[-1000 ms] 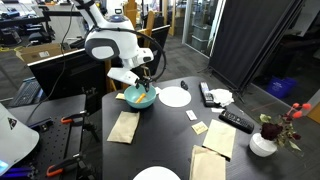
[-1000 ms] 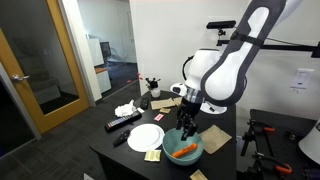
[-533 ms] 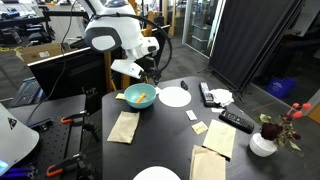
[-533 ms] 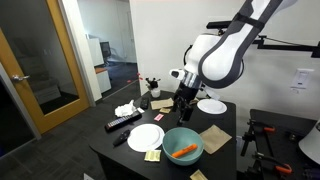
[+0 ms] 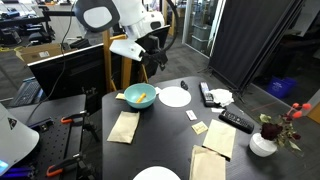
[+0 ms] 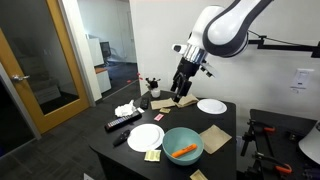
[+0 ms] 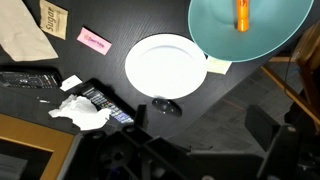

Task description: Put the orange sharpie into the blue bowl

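The blue bowl [image 5: 137, 104] stands on the dark table and shows in both exterior views [image 6: 178, 137] and at the top right of the wrist view [image 7: 275, 30]. The orange sharpie [image 5: 141, 97] lies inside it [image 6: 184, 151] [image 7: 241, 14]. My gripper [image 5: 157, 63] hangs well above the table, beyond the bowl [image 6: 178, 96]. Its fingers are spread wide and hold nothing in the wrist view [image 7: 200, 125].
A white plate [image 7: 166, 65] lies beside the bowl; another [image 6: 211, 105] lies farther off. Black remotes [image 5: 236, 121] [image 7: 30, 78], a crumpled tissue [image 7: 85, 112], brown napkins [image 5: 123, 126], sugar and sweetener packets and a flower vase [image 5: 264, 143] are spread over the table.
My gripper has risen from just over the bowl to high above the table. The sharpie stays in the bowl.
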